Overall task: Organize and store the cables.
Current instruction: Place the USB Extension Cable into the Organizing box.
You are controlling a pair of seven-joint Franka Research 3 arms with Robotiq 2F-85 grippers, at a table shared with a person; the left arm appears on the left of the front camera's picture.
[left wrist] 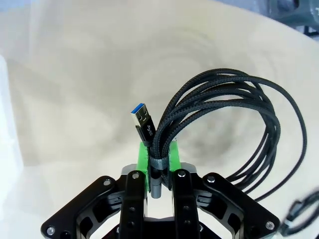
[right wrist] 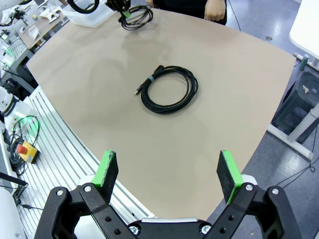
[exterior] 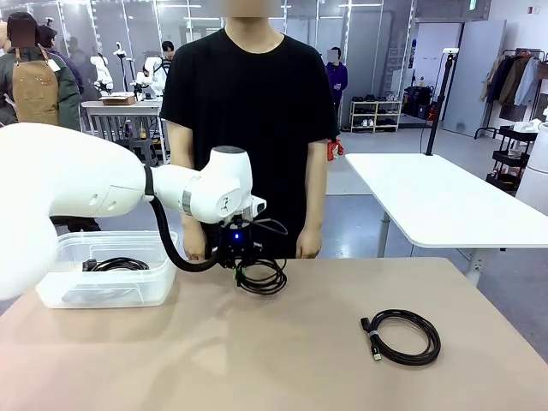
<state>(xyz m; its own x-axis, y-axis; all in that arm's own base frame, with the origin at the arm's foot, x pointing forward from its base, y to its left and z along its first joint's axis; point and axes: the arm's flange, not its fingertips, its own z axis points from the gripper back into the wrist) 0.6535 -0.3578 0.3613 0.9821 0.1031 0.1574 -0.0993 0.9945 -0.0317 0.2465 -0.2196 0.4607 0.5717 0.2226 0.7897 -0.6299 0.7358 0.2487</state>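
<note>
3 coiled cables: stored cable (exterior: 116,265) in the clear bin (exterior: 60,295), spare cable (exterior: 404,336) on the table (exterior: 257,368) at right, held cable (exterior: 264,278) hanging from our left gripper (exterior: 240,267), jaws pinched on its tied neck, near the bin. Our right gripper (right wrist: 169,172) stands wide, empty. We judge the loose loops may snag the bin's rim.

The left arm (exterior: 94,184) reaches toward the middle, wrist turned down. The left gripper (left wrist: 158,155) is pinched tight on a cable (left wrist: 224,114); the right gripper (right wrist: 168,168) hangs with jaws spread wide.
</note>
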